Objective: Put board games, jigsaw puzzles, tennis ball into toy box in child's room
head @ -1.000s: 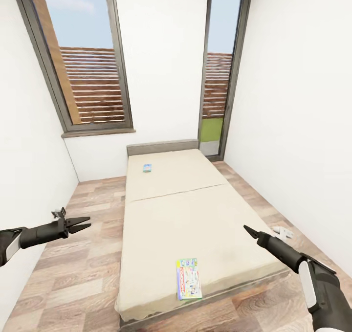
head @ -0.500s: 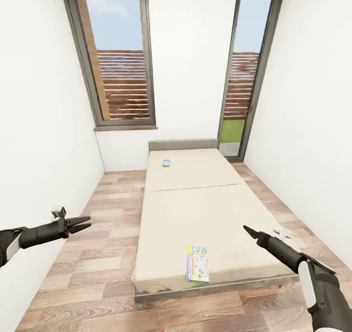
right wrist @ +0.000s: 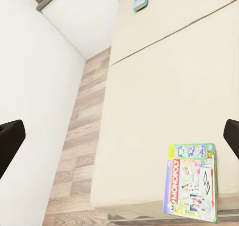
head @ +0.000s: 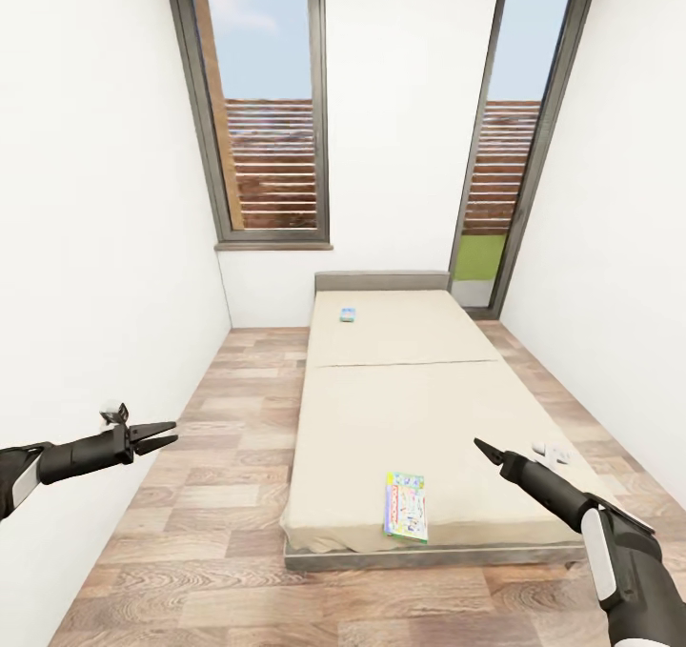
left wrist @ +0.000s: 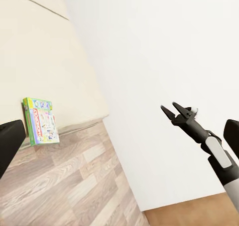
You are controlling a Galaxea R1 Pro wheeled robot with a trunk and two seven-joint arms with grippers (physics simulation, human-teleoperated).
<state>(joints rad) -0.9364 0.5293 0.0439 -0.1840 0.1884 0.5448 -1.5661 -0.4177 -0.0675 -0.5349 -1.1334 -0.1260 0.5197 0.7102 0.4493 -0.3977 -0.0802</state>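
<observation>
The bed stands lengthwise ahead of me with two board games on its beige mattress. A white-green one with red edging lies at the near foot edge, also in the left wrist view and the right wrist view. A small blue one lies near the grey headboard. My left gripper hangs open and empty over the floor left of the bed. My right gripper is open and empty over the bed's near right corner. The table, toy box, jigsaw puzzles and tennis ball are out of view.
White walls close in on both sides, with wood-plank floor between the left wall and the bed. Two tall grey-framed windows stand behind the headboard. A small white part of my right arm shows at the bed's right edge.
The camera has moved: the bed and windows have shifted right in the picture and look squarer and farther off. Both arms hold the same pose, grippers open.
</observation>
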